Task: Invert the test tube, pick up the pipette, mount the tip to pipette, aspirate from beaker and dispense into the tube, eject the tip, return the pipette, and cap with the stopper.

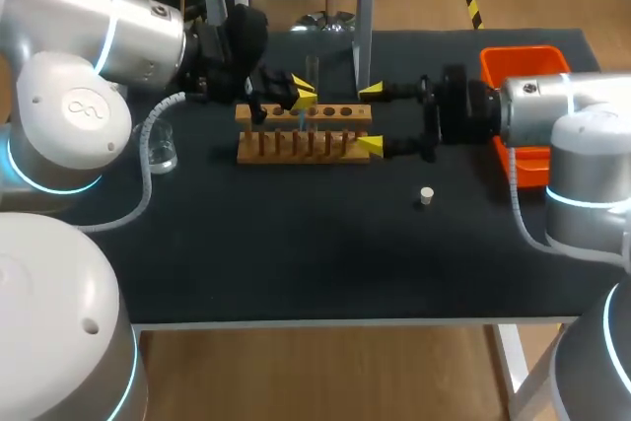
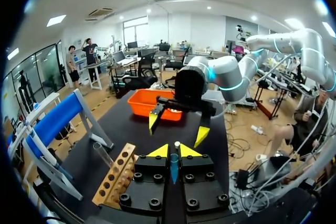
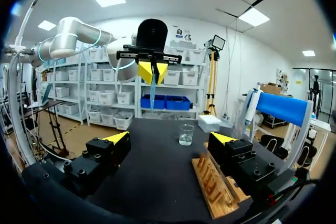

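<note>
1. Head view: the left pincer [image 1: 299, 96] hangs over the far row of the wooden rack [image 1: 304, 145], closed on a slim blue tube [image 1: 299, 117] that points down. The right pincer [image 1: 370, 117] is spread wide, its tips at the rack's two right corners. A beaker [image 1: 163, 153] stands left of the rack on the table [image 1: 296, 263], and a white stopper [image 1: 426, 196] lies nearer and right
2. Left wrist view: the yellow fingertips [image 2: 157, 151] pinch the blue tube [image 2: 173, 167] from both sides, with the rack [image 2: 115, 174] just beside them
3. Right wrist view: the right pincer [image 3: 170, 139] gapes, the rack [image 3: 212, 184] lies by one finger, and the beaker [image 3: 186, 135] is ahead
</note>
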Available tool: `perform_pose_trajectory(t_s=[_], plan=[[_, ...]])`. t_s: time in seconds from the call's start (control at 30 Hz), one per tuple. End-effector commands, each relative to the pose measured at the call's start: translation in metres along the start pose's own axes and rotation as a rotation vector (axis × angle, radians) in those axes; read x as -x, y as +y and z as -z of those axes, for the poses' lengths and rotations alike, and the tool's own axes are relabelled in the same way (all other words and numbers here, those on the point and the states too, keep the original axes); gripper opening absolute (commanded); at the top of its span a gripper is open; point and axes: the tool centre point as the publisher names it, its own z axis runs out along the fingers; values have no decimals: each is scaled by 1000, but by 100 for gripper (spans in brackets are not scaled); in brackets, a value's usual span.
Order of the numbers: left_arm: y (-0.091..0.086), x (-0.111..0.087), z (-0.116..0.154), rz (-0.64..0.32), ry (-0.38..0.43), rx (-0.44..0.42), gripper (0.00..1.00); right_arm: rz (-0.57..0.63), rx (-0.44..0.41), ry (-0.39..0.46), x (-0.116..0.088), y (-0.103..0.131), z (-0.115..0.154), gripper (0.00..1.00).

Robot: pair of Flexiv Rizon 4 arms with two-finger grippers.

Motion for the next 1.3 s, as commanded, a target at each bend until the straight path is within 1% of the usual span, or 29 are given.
perform_pose_trajectory(t_s=[0.03,0.33,0.83,1.1,1.3], plan=[[1,-4,1,-8,12,-17,0,6,12,16,2,4,-8,100],[-2,-12,-2,-81,25,-11,0,1,48,77,-8,15,-18,100],[-2,-13,-2,-93,35,-3,0,-8,109,149,-25,30,-31,100],[-2,-13,-2,-93,35,-3,0,-21,124,217,-35,36,-42,100],[-2,-13,-2,-93,35,-3,0,-27,131,247,-40,39,-49,100]])
